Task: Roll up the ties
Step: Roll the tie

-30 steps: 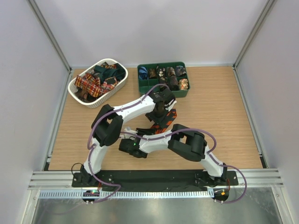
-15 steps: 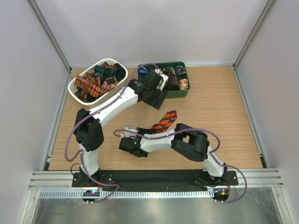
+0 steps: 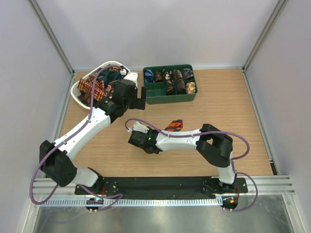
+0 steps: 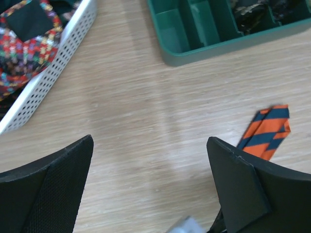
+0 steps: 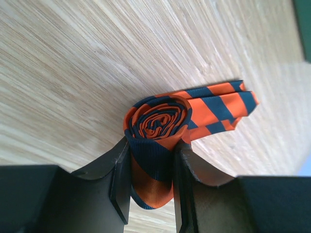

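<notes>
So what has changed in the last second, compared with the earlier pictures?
The left pincer, open and empty, swung away from the orange-and-black striped tie, past the green tray, to beside the white basket. The tie's loose tail grew shorter as the right pincer, shut on the roll, shifted slightly toward the far side. Tray, basket and their contents stayed.

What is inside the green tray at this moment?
The green tray holds rolled ties in most compartments, with a blue roll at the back left. The two front-left compartments look empty. Whatever lies beneath the rolls is covered.
</notes>
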You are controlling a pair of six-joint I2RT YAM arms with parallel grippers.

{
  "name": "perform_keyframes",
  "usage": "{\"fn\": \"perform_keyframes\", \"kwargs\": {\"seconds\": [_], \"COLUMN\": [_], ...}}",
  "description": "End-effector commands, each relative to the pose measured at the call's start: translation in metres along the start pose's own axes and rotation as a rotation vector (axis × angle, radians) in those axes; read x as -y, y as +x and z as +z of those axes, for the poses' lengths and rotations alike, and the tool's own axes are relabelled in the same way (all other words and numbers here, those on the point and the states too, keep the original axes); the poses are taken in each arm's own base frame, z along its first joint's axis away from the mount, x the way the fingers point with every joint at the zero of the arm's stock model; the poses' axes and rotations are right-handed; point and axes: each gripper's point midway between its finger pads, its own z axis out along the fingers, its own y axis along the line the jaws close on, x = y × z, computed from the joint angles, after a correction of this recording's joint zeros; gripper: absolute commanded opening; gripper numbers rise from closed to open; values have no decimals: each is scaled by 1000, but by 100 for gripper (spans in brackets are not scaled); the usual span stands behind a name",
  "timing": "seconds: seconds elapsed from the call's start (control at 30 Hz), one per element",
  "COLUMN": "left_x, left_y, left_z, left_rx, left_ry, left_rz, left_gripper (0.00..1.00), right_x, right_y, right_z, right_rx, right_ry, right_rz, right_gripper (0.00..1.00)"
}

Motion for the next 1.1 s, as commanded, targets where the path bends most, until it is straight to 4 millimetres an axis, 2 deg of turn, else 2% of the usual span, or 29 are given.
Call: {"fn": "perform_keyframes", "kwargs": {"seconds": [0.0,0.03,0.07,0.13,0.17,0.23,0.3,0.33,0.37,0.43,0.6,0.63,0.67,0.7,0.73,0.77,0.8,0.83,0.87,0.9,0.93,1.0,1.03,1.07], "left_x": [-21,-25,-34,-46,-51,-59,-66,-68,-70,-68,-67,-66,-60,-54,-51,-41,-36,-31,-21,-11,-6,10,15,20], "left_y": [-30,-32,-25,-28,-22,-25,-15,-18,-17,-13,-9,-1,0,-5,7,11,1,2,18,11,15,21,25,27], "left_z": [-11,-13,-13,-22,-22,-31,-32,-36,-37,-35,-35,-32,-32,-32,-27,-25,-28,-27,-22,-24,-23,-22,-19,-18], "left_rx": [174,190,192,235,235,280,288,309,312,309,346,338,340,377,365,366,423,436,413,453,452,444,428,424], "left_ry": [-67,-77,-121,-164,-179,-197,-222,-217,-218,-203,-182,-175,-128,-91,-69,-12,32,64,123,185,220,305,330,349], "left_rz": [-131,-144,-172,-225,-239,-277,-304,-318,-325,-324,-353,-341,-336,-341,-330,-321,-331,-312,-282,-263,-231,-169,-144,-119], "left_gripper": [100,100,100,100,100,100,100,100,100,100,100,100,100,100,100,100,100,100,100,100,100,100,100,100], "right_x": [-22,-25,-21,-23,-22,-21,-16,-16,-21,-14,-8,-8,-4,-7,-6,1,-3,0,3,4,3,6,5,5], "right_y": [-2,0,2,3,6,7,10,8,14,9,16,10,17,16,11,18,18,14,20,23,19,27,23,28], "right_z": [-9,-10,-11,-13,-15,-16,-15,-16,-17,-17,-17,-21,-16,-21,-20,-15,-21,-18,-15,-13,-18,-12,-17,-15], "right_rx": [11,4,4,-1,-6,-9,-14,-2,-19,-2,-18,3,-12,-11,11,1,2,25,16,17,35,28,50,39], "right_ry": [-201,-232,-242,-286,-302,-335,-359,-385,-431,-474,-599,-644,-662,-727,-762,-782,-857,-878,-896,-917,-976,-1015,-1076,-1089], "right_rz": [162,173,195,234,245,290,334,359,371,426,538,561,601,622,647,691,709,731,756,772,782,825,830,847], "right_gripper": [1,1,1,1,1,1,1,1,1,1,1,1,1,1,1,1,1,1,1,1,1,1,1,1]}}
